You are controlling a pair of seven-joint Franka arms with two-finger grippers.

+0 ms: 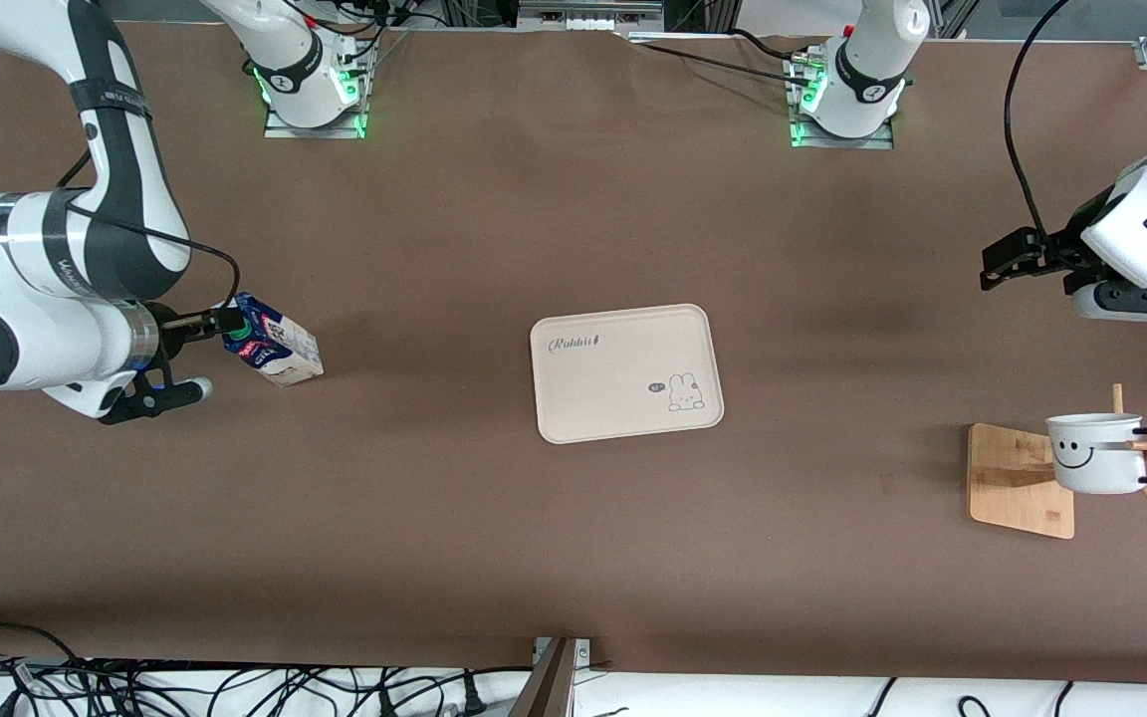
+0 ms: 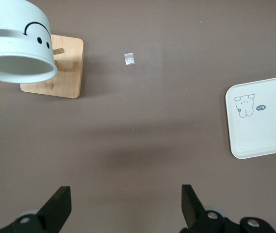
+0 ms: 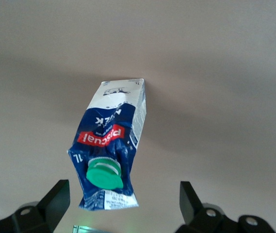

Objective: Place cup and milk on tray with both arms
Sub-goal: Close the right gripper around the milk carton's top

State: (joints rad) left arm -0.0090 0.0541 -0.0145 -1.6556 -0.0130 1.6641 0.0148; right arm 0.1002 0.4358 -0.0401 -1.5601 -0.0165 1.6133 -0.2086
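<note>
The milk [image 1: 275,349] is a blue-and-white carton with a green cap, standing on the table at the right arm's end. My right gripper [image 1: 213,354] is open, its fingers still short of the carton. In the right wrist view the milk [image 3: 111,155] shows cap-first ahead of the right gripper [image 3: 124,196]. The cream tray [image 1: 613,398] lies bare mid-table. The white smiley cup [image 1: 1096,453] hangs on a wooden peg at the left arm's end. My left gripper [image 1: 1032,284] hangs open over bare table, apart from the cup [image 2: 16,48] and the tray [image 2: 268,136].
The cup's wooden peg stand has a flat bamboo base [image 1: 1017,483] nearer the tray. A small white scrap [image 2: 129,58] lies on the table beside the bamboo base [image 2: 55,68]. Cables [image 1: 235,687] run along the table's front edge.
</note>
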